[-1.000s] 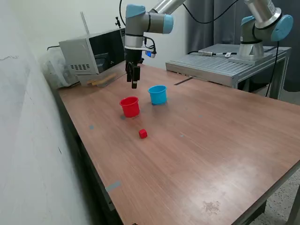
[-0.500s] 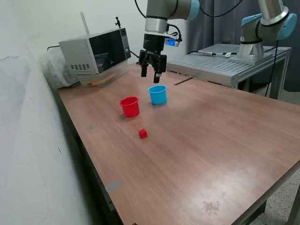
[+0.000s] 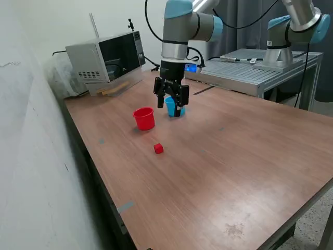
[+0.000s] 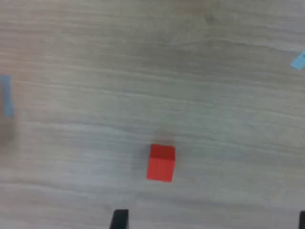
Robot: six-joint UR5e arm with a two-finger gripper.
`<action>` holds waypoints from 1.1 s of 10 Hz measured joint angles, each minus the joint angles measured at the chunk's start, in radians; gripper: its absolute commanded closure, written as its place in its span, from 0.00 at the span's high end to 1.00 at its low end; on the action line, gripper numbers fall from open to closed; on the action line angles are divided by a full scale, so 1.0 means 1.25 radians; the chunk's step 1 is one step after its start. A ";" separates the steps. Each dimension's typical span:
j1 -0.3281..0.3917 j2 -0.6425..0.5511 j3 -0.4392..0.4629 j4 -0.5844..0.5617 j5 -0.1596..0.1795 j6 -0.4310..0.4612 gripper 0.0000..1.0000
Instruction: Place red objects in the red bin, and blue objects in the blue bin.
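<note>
One small red cube (image 3: 158, 149) lies on the wooden table, nearer the front than both cups; it also shows in the wrist view (image 4: 161, 162). The red bin (image 3: 144, 118) stands upright to the exterior view's left of the blue bin (image 3: 171, 104). My gripper (image 3: 169, 110) hangs open and empty well above the table, in front of the blue bin and hiding part of it. Its two dark fingertips (image 4: 119, 219) stand wide apart, short of the cube. No blue objects are in view, and the insides of the bins are partly hidden.
A microwave (image 3: 104, 60) sits at the back on the exterior view's left. A grey metal platform (image 3: 244, 70) carrying a second arm (image 3: 291, 31) stands at the back right. Bits of blue tape (image 3: 125, 207) mark the table (image 3: 234, 172).
The gripper went from over the red bin to the exterior view's right, above the blue bin, and opened. It then came forward in front of the blue bin. The red cube stayed put.
</note>
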 measured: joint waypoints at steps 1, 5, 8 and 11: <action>0.002 0.028 -0.020 -0.001 0.001 0.001 1.00; 0.003 0.118 -0.092 -0.006 0.003 0.003 1.00; -0.004 0.178 -0.136 -0.013 0.004 0.011 1.00; -0.014 0.206 -0.163 -0.019 0.004 0.016 1.00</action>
